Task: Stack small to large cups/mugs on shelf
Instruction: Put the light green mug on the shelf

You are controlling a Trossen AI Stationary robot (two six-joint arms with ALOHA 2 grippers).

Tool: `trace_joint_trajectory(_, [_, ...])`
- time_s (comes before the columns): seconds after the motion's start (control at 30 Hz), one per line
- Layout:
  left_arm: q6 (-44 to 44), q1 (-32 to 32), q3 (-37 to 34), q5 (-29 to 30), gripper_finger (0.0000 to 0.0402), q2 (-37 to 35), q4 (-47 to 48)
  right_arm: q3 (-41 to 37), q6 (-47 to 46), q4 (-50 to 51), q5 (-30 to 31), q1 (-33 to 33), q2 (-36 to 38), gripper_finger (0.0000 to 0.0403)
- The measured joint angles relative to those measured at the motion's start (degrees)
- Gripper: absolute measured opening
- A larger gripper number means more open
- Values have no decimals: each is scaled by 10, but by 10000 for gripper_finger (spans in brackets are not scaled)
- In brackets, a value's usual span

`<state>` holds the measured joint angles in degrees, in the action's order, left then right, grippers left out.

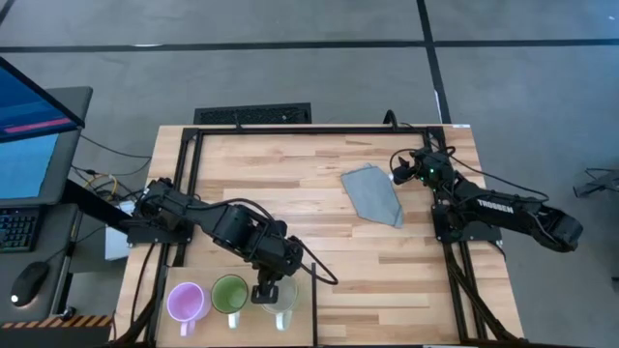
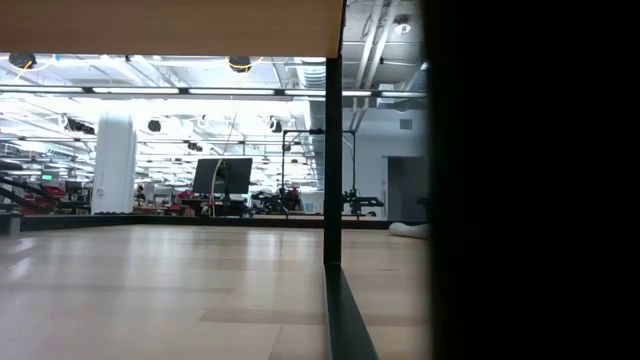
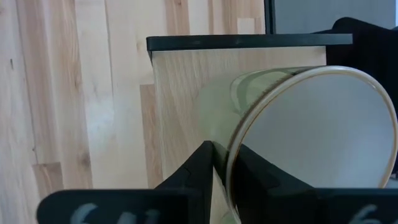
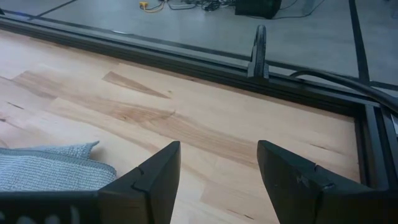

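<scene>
Our left gripper point(image 3: 221, 163) pinches the rim of the cream-white mug point(image 3: 311, 124), one finger inside the wall and one outside, the jaws set close on that thin edge; in the high view this sits at about six o'clock on the table, on the shelf point(image 1: 302, 302). The grip looks slim to us, and that is the first worry: a hold on the lip alone could let the mug swing or slip if the arm lifts or turns quickly, and in the left wrist view it appears to lean across the pale board. Just beside it toward nine o'clock stands the green mug point(image 1: 229, 293), and beyond that the light purple mug point(image 1: 186, 302), all three in a row. They stand so near that a sideways drift could knock the green one or catch its handle. None is nested yet, so we judge the stacking still ahead, and the white one, being largest, wants to end up underneath. Our right gripper point(image 4: 219, 168) waits with fingers half open and empty at about two o'clock, near the grey cloth point(image 1: 372, 193), well apart from the mugs.
</scene>
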<state>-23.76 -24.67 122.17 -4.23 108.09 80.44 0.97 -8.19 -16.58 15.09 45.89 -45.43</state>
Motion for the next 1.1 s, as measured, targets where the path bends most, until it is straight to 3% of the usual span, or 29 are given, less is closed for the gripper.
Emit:
trace_joint_trajectory(0.77, [0, 0, 0, 0, 38, 0, 1, 0, 0, 0, 0, 0, 0, 235])
trace_joint_trajectory(1.1, [-1, 0, 0, 6, 89, -1, 1, 0, 0, 0, 0, 0, 0, 235])
